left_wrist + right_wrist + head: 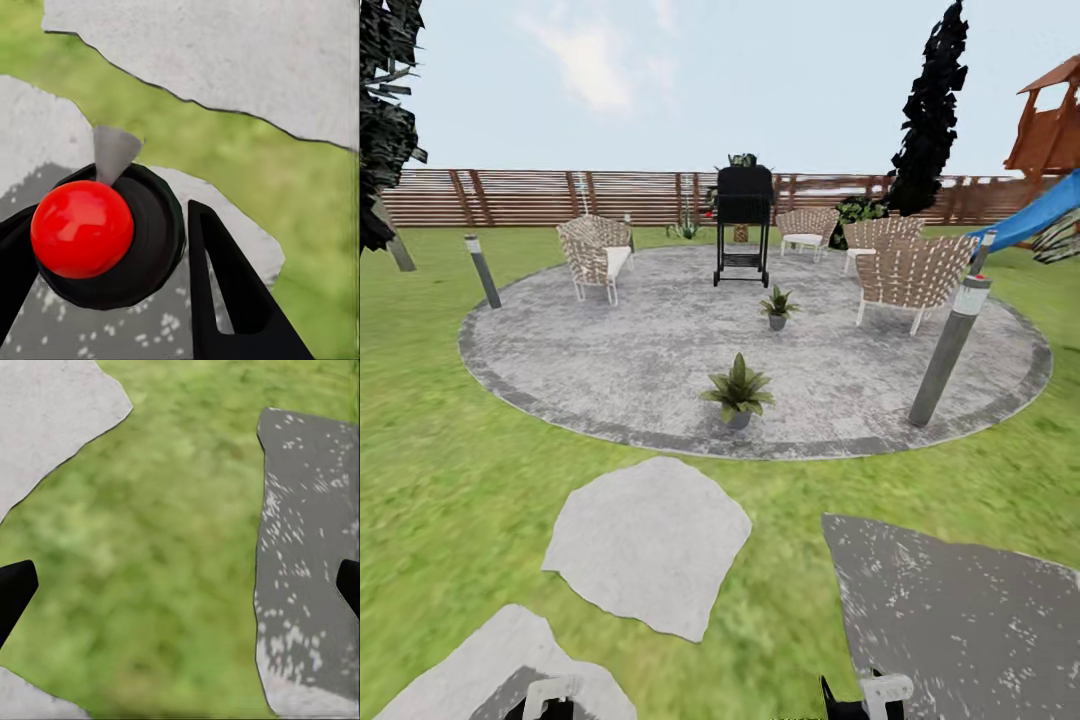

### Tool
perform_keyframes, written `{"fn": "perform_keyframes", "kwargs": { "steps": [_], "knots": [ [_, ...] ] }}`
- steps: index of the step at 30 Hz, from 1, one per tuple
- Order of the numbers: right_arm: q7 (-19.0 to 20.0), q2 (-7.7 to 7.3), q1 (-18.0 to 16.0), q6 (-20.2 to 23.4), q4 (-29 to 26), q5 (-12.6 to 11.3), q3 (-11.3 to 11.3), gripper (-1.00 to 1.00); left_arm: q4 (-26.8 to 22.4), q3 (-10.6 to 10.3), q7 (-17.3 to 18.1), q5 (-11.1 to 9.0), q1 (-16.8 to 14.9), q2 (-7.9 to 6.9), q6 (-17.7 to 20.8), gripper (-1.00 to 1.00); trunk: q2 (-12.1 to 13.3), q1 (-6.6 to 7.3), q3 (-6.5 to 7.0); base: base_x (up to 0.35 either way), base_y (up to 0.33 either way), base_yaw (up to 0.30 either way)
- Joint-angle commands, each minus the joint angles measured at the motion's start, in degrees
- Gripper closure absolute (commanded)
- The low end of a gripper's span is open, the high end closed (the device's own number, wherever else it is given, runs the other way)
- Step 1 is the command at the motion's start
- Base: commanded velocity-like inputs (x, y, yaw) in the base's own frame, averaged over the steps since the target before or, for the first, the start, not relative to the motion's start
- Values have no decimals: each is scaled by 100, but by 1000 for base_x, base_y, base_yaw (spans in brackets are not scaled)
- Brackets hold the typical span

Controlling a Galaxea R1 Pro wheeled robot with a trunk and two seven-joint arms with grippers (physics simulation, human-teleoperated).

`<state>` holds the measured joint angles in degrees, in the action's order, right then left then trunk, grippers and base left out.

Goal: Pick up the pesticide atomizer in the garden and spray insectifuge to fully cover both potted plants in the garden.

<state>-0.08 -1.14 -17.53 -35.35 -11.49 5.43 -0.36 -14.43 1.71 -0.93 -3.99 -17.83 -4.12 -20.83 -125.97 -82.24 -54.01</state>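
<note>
Lamp post (948, 350) and grill (743, 222) stand near potted plants (738, 390). Left claw (112, 247) clenched around atomizer (112, 225); right claw (180, 589) spread wide, empty.

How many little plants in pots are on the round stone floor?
2. The nearer potted plant stands near the patio's front edge; the farther potted plant stands mid-patio, before the black grill. Others may hide behind chairs.

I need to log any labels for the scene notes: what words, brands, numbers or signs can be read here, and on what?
None: no readable text in any view.
The grill, the lamp posts and the wicker chairs carry no legible marking.
The pots of the potted plants look plain.
The red ball between the left gripper jaws bears no label.
</note>
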Motion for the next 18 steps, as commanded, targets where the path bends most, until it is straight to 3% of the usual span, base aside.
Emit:
{"fn": "perform_keyframes", "kwargs": {
  "steps": [1,11,18],
  "knots": [
    [-1,0,-5,-16,6,37,-8,-100,2,-4,5,-41,-1,-1,-17,100,-2,1,-2,0,0,-300],
    [-1,7,-5,-16,6,37,-8,-100,2,-4,5,-41,-1,-1,-17,100,-2,1,23,0,0,-295],
    [18,26,-5,-16,14,45,0,-100,2,-4,5,-41,-1,-1,-17,100,-2,1,23,0,0,-22]
  ]
}}
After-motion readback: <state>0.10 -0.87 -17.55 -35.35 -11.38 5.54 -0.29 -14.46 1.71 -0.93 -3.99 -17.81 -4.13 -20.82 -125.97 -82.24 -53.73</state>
